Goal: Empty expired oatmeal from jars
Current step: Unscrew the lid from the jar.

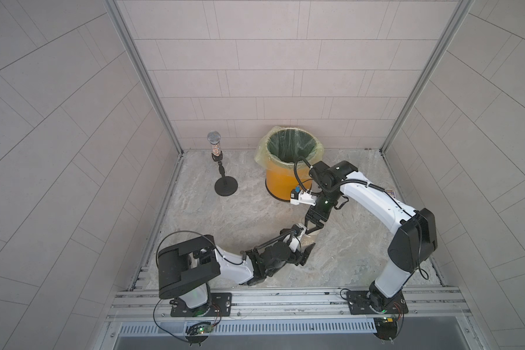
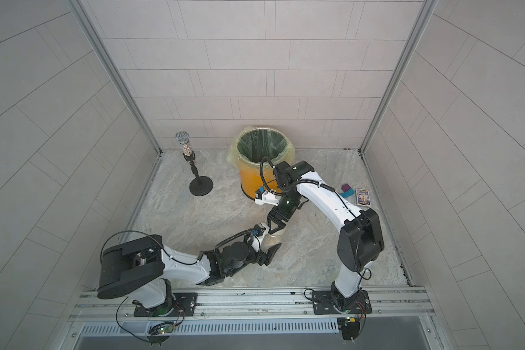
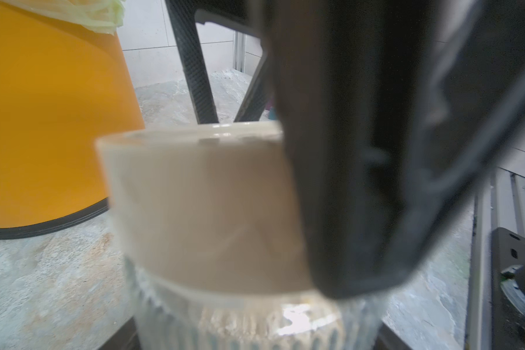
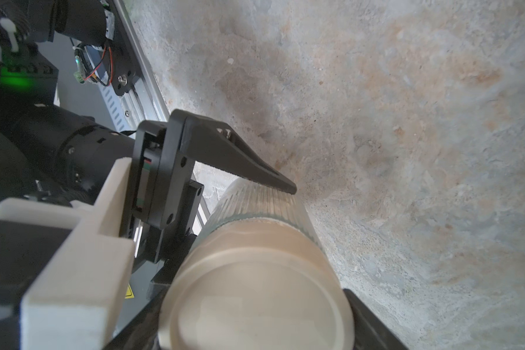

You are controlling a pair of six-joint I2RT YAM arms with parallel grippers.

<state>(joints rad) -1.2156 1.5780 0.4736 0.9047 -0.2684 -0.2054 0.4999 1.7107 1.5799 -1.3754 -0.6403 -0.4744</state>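
Marbled worktop point(image 1: 361, 248) carries, nearest the arm bases, the left claw point(image 1: 309, 238) clasped round the ribbed jar point(image 4: 270, 206) of oatmeal point(image 3: 249, 328), held up at a tilt, the right claw point(image 1: 314, 228) clamped from above on its cream lid point(image 4: 255, 297), and the orange bin point(image 1: 281, 181) standing apart beyond.

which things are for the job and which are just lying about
Job: ribbed clear glass jar, round cream lid, pale beige oatmeal, orange bin with yellowish liner.
Lying about: silver-headed microphone on black stand, printed card box, purple and teal pieces.
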